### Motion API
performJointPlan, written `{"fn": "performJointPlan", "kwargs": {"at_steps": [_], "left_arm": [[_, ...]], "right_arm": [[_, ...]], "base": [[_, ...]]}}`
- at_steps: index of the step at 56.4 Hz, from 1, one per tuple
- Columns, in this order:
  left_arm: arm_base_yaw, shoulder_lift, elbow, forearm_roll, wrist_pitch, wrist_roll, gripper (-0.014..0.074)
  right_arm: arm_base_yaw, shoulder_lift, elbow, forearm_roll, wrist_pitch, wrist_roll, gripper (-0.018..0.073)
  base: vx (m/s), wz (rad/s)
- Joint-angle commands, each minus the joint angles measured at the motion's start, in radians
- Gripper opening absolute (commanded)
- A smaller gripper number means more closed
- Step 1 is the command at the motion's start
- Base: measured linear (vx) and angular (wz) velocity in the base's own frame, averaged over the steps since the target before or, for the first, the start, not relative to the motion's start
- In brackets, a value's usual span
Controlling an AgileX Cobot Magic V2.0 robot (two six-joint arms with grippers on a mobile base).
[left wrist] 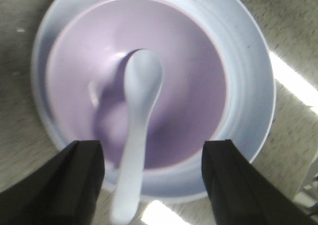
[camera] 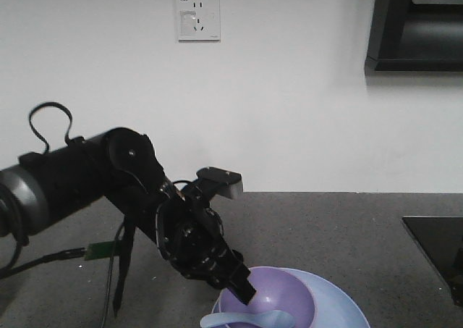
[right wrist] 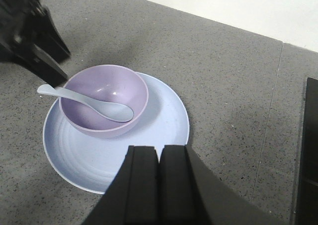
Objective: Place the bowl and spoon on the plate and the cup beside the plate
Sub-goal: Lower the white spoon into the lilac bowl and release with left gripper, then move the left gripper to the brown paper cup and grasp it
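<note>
Bowl, spoon and plate: one of each, stacked together on the grey speckled tabletop. The lavender bowl stands upright on the light blue plate, set toward one side of it so that a broad crescent of plate shows on the other. The spoon lies in the bowl, scoop down on the inner wall, its handle sloping up over the rim and sticking out past it above the plate's edge.

Two pincers are in view. The left arm comes in from the side, slopes down over the tabletop and bends at the wrist, so the left pincer points down at the bowl's rim. Its jaws stand wide apart and hold nothing; the spoon handle runs out between them, nearer one finger, and whether it touches is unclear. The right pincer is held back from the plate, well above the tabletop, its two fingers pressed flat together with nothing between them.
</note>
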Motion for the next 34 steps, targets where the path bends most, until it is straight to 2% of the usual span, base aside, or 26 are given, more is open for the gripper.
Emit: {"fn": "performJointPlan", "kwargs": {"at_steps": [1,8,12,16,24,34], "left_arm": [[-0.005,-0.109,-0.086,0.123,0.051,-0.071,0.0549],[-0.005,-0.198,-0.098,0.400,0.049,-0.246,0.0549],[-0.004,-0.245,-0.098,0.542,0.049,-0.299,0.0549],[0.009,-0.290,-0.095,0.629,0.049,-0.329,0.0549],[0.089,-0.360,-0.080,0.639,0.049,-0.330,0.0549],[0.251,-0.445,0.070,0.644,0.049,-0.317,0.0549]], "right_arm": [[-0.001,-0.005,-0.026,-0.003,-0.071,-0.002,-0.0012],[-0.001,-0.005,-0.026,-0.003,-0.072,-0.002,-0.0012],[-0.001,-0.004,-0.026,-0.003,-0.075,-0.002,-0.0012],[-0.001,-0.004,-0.026,-0.003,-0.079,-0.002,-0.0012],[-0.001,-0.004,-0.026,-0.004,-0.083,-0.002,-0.0012],[-0.001,-0.004,-0.017,-0.003,-0.095,-0.002,-0.0012]], "base": [[0.00,0.00],[0.00,0.00],[0.00,0.00],[0.00,0.00],[0.00,0.00],[0.00,0.00]]}}
